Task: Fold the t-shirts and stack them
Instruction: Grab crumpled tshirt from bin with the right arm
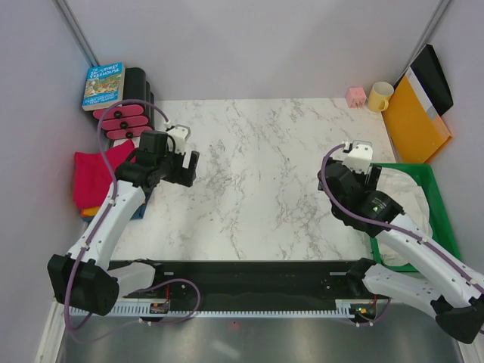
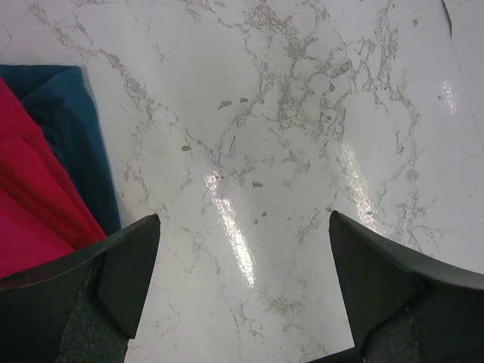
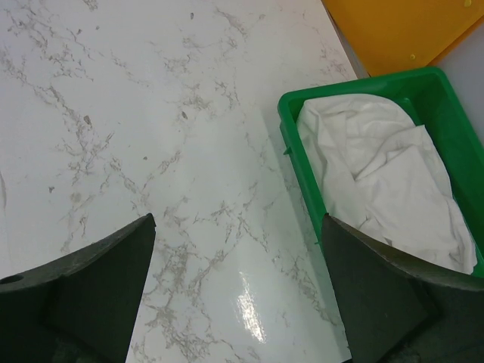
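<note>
The white t-shirt [image 3: 386, 174] lies crumpled in the green bin [image 3: 290, 113] at the right edge of the marble table [image 1: 257, 197]. In the right wrist view it is ahead and to the right of the right gripper [image 3: 236, 223], just beyond the right finger and not touching it. That gripper's two dark fingers stand wide apart over bare marble with nothing between them. The folded shirts are stacked at the table's left edge. The magenta-pink t-shirt [image 2: 30, 197] is on top, the blue t-shirt [image 2: 76, 144] shows from under it, and a sliver of the orange t-shirt [image 1: 89, 212] peeks out at the near side of the pile. In the left wrist view this pile is just beside and to the left of the left gripper [image 2: 242, 227]. The pink cloth runs behind the left finger, but does not touch it. This gripper is also spread fully and holds nothing, with only marble between its fingers. From above, the left arm rises from its base at the near left corner and angles forward, its wrist beside the pile and pointing toward the table's middle. The right arm bends up from the near right corner, its wrist by the bin's inner wall. A yellow-orange folder [image 1: 412, 117] leans at the far right, behind the bin.
</note>
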Available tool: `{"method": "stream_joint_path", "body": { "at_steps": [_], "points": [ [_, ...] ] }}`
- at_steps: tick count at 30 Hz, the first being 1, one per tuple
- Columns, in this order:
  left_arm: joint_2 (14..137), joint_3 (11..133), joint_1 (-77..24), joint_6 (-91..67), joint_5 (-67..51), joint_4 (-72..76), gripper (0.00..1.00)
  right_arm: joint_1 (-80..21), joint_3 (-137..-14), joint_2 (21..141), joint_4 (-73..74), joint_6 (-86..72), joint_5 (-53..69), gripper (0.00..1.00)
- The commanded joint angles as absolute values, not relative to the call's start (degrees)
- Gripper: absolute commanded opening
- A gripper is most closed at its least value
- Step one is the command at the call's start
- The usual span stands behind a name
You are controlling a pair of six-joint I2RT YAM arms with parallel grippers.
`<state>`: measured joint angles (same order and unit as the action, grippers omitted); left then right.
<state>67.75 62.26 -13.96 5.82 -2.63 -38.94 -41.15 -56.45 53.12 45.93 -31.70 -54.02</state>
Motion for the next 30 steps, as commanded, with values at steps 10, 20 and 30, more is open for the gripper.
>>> {"method": "stream_joint_path", "body": {
  "at_steps": [10,20,30],
  "points": [
    [60.65,54.23,-13.18,7.64,-0.61,-35.86,1.00,-38.94,-53.97,55.29,44.21,-31.81,-56.61,0.98],
    [59.15,53.70,-12.83,7.65,-1.93,-35.95,1.00,-38.23,-55.19,54.41,44.12,-30.85,-54.84,0.98],
    [60.29,54.05,-12.74,7.21,-3.17,-35.95,1.00,-37.36,-66.25,61.93,36.03,-25.12,-50.80,0.97]
  ]
}}
